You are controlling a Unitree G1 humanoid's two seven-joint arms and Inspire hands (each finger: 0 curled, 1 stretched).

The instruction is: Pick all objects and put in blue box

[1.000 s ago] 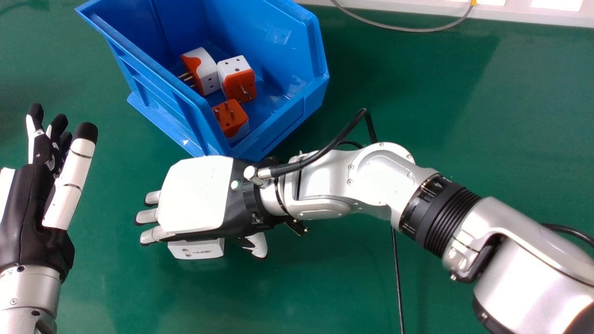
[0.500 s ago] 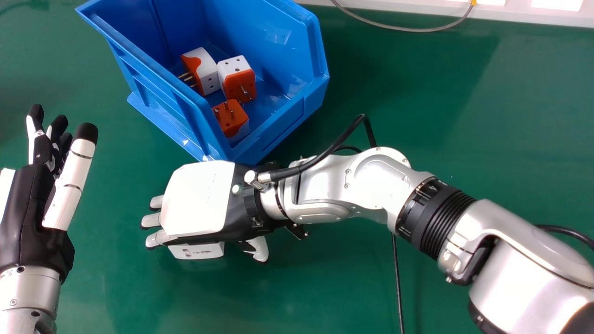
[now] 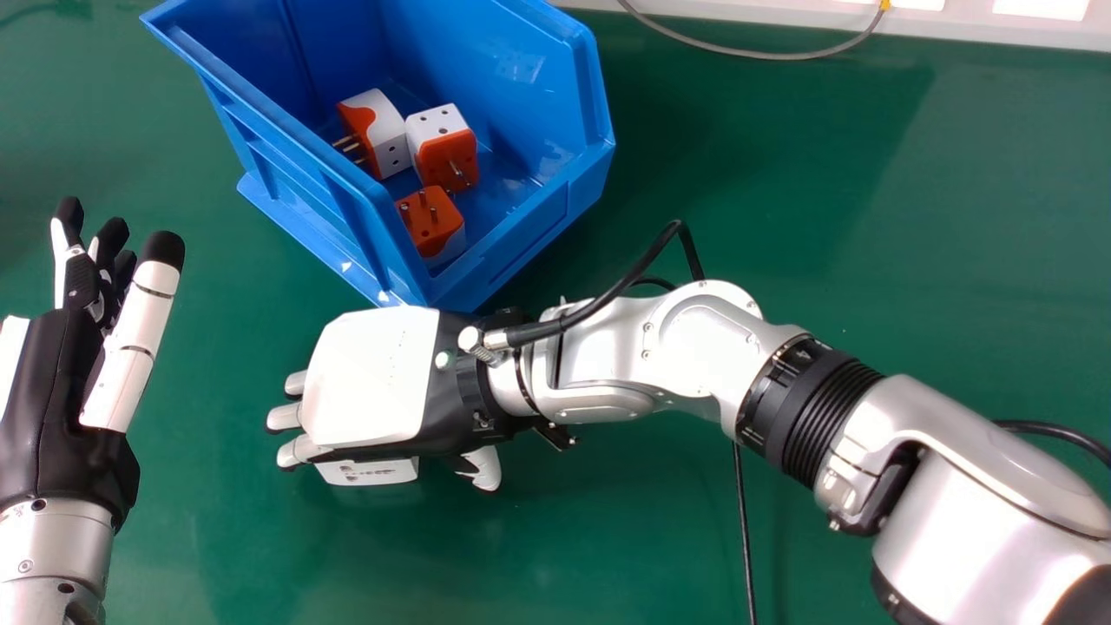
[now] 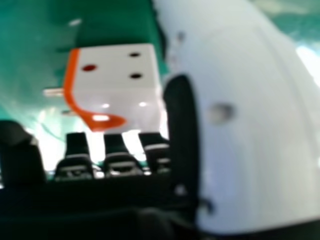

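Head view: the right hand [image 3: 373,378] has shifted slightly back from the blue box [image 3: 521,252] to cover most of a loose plug adapter [image 3: 369,472] on the green table [image 3: 608,538], lining up a grasp, it seems, with three adapters [image 3: 443,148] already boxed; the left hand [image 3: 52,391] is idle at the left edge. Right hand view: the white-and-orange adapter lies between wide-set fingers and thumb [image 4: 250,115], not yet gripped.

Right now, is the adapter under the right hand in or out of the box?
Out. In the head view, the adapter pokes out from under the right hand, outside the walls of the box.
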